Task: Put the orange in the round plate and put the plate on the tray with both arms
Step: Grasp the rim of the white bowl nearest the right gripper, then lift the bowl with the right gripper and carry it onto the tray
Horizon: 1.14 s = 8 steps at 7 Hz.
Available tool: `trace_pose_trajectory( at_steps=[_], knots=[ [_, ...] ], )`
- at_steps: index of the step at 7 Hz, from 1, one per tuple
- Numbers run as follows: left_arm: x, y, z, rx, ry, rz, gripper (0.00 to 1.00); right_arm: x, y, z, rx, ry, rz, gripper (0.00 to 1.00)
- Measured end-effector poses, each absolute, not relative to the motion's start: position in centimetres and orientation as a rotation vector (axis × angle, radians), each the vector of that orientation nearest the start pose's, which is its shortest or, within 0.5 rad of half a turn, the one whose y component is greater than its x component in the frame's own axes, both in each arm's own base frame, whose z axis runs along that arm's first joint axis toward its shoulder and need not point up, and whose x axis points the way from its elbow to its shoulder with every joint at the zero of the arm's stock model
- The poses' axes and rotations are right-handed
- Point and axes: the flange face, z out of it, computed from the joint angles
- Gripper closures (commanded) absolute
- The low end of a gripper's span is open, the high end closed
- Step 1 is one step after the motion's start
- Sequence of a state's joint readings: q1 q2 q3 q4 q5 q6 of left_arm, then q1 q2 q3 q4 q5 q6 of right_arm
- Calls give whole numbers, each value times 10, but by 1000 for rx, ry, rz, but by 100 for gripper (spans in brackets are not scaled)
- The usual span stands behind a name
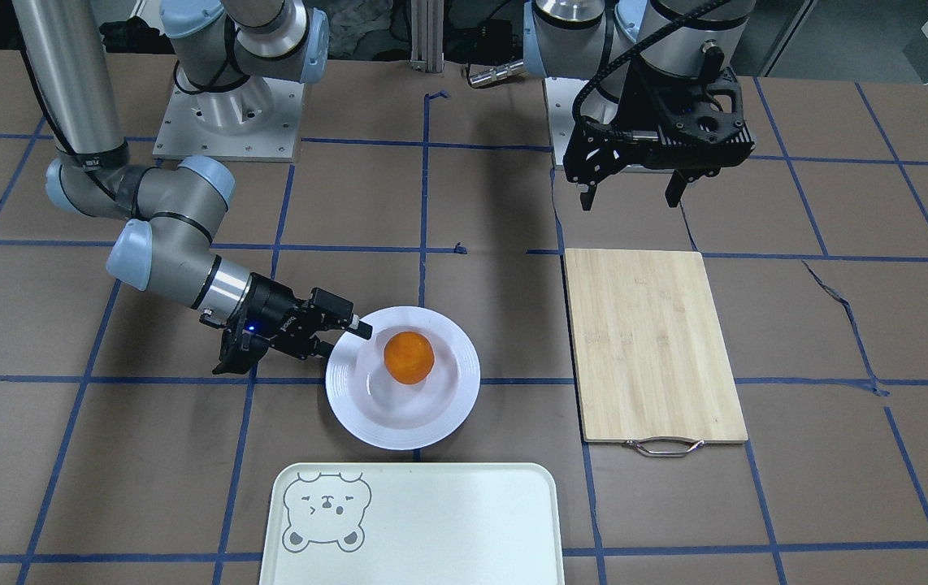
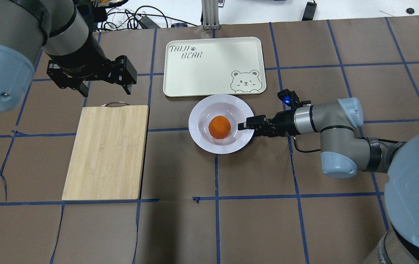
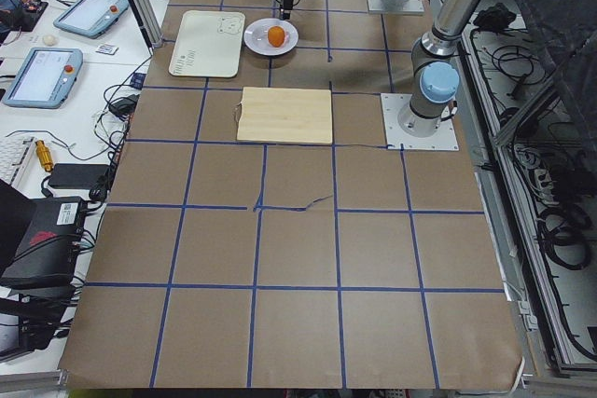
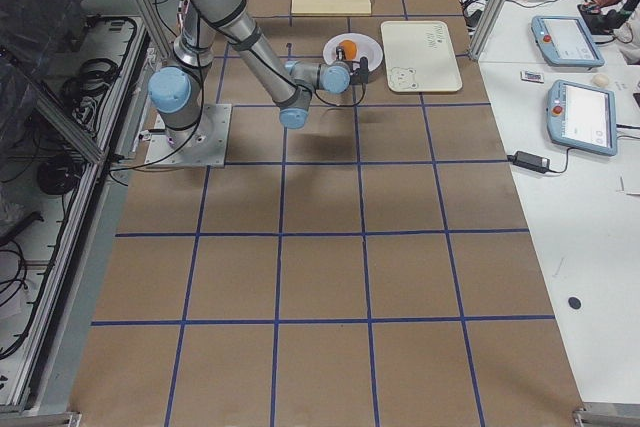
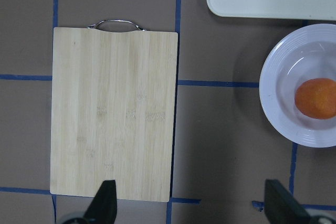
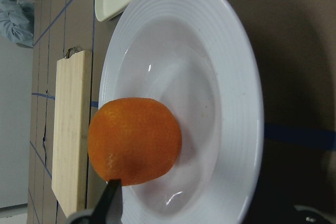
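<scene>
Right tool [image 1: 346,340] open at round plate [image 1: 399,435] rim, orange [image 1: 409,357] just beyond its tips

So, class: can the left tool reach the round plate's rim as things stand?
Probably yes: the left tool hangs open, the round plate's facing rim is bare, the right tool sits opposite.

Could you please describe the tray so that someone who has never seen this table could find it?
On the brown table, look at the side far from the robot, just beyond the round plate holding the orange. The tray is pale cream with rounded corners and a bear face drawn in one corner, unlike the bamboo cutting board.
</scene>
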State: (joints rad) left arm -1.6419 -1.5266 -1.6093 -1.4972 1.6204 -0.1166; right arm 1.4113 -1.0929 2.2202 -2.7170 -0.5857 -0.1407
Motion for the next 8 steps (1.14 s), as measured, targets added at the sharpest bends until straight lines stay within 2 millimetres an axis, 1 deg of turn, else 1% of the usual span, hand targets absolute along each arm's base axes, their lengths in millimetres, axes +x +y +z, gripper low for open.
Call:
trace_pose_trajectory(
  at_steps=[1,2,3,4,5,6,8],
  knots=[
    [-161,-471,498,-76,3096,-129,0,144,-492,129,6,2153,-182,18],
    [-161,-471,498,-79,3097,-128,0,151,-490,127,-7,2151,-170,29],
    [-160,-471,498,-81,3097,-129,0,156,-488,127,-20,2156,-163,45],
    [-160,-471,498,-83,3097,-130,0,158,-488,127,-28,2161,-161,55],
    [-159,-471,498,-83,3096,-130,0,158,-487,126,-32,2164,-161,69],
    [-159,-471,498,-84,3096,-130,0,158,-487,127,-34,2166,-163,79],
    [-159,-471,498,-84,3096,-130,0,158,-487,131,-28,2167,-163,87]
  ],
)
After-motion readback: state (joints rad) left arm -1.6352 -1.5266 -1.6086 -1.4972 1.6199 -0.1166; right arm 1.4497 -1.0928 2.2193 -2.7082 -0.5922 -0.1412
